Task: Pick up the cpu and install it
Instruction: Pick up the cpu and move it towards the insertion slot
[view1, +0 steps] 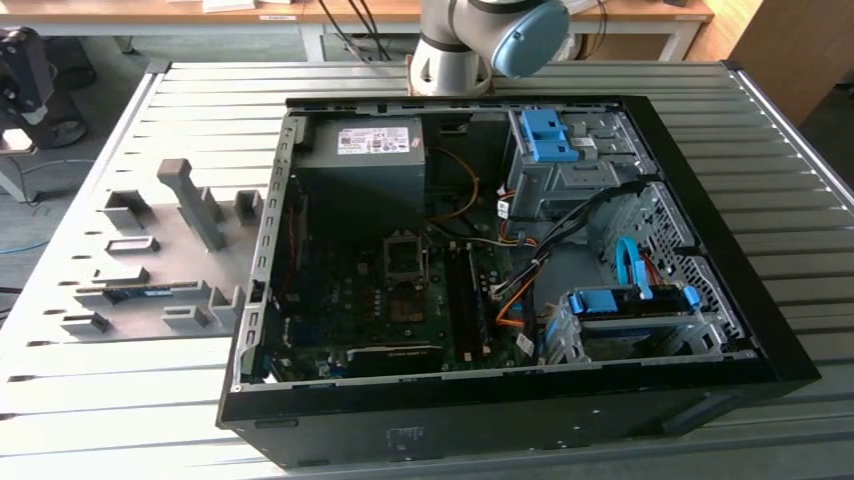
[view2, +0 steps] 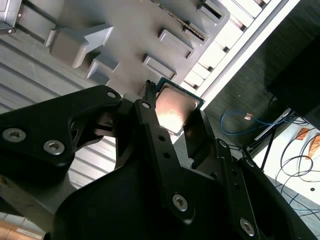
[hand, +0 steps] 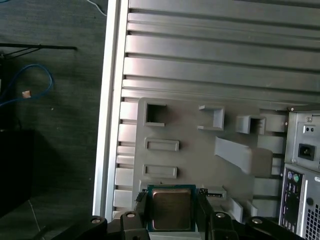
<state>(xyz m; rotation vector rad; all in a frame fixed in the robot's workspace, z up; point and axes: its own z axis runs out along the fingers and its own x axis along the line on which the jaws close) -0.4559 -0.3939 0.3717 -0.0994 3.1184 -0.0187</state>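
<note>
Claw (hand: 171, 202): gripping the cpu (hand: 171, 209) (view2: 175, 107), partly open, one finger (hand: 202, 210) pressing on each opposite edge.
Cpu: sitting flat between the fingers, showing its silver face in both wrist views, hanging clear above the grey tray (hand: 200, 155).
Tray (view1: 167, 255): lying on the slatted table (view1: 200, 100), at nine o'clock from the computer case (view1: 467, 425) in the exterior view.
Arm base (view1: 461, 55): standing at twelve o'clock from the case.

cpu (hand: 171, 207) | lower edge hidden, seemingly behind gripper (hand: 171, 202) | arm (view1: 474, 45) cropped
</note>
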